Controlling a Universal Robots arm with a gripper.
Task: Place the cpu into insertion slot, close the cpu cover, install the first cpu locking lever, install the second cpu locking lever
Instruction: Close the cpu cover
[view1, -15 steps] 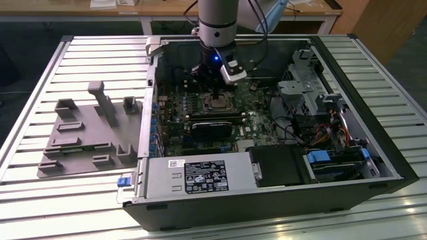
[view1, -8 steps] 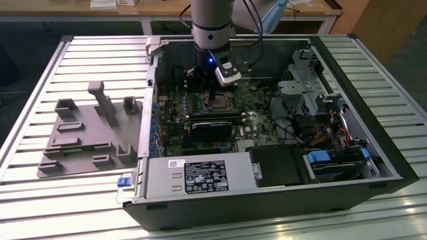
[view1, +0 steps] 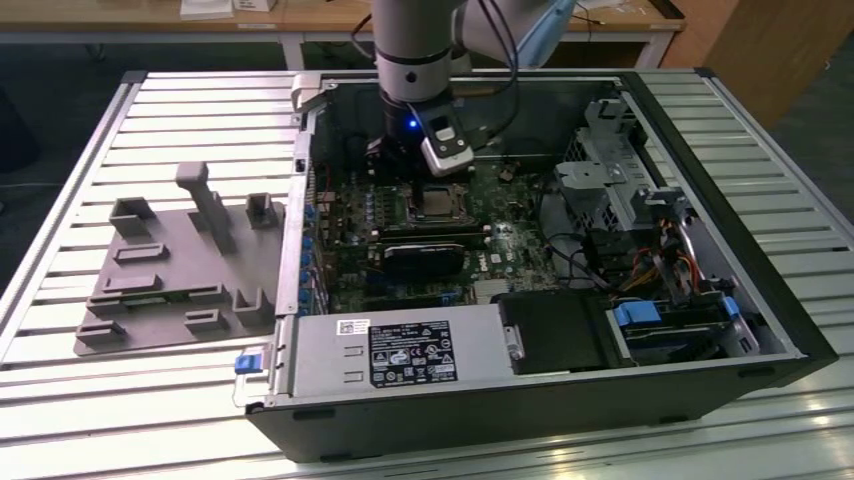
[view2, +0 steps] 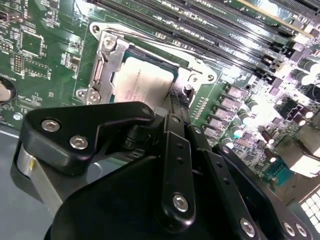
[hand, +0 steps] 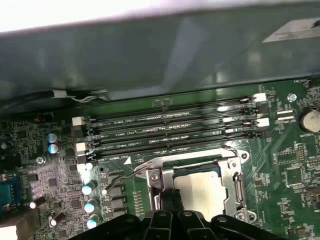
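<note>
The cpu (view2: 142, 82) (hand: 200, 190) lies flat in the insertion slot (view1: 434, 204) on the green board, its pale metal face up. The silver cpu cover (view2: 107, 55) (hand: 234, 172) is folded down around it. A thin wire locking lever (hand: 125, 175) juts out from one socket corner, and another lever (hand: 239, 192) lies along the far side of the frame. My gripper (view2: 173, 102) (hand: 170, 200) (view1: 416, 178) is shut with nothing in it. Its black tip is down at the edge of the cover beside the cpu.
Long black memory slots (hand: 170, 132) (view2: 215, 22) run along one side of the socket. A large black card (view1: 427, 255) sits in front of it. The case walls, drive bays (view1: 627, 180) and power supply (view1: 394, 355) hem in the board. A grey fixture plate (view1: 174, 270) lies on the table.
</note>
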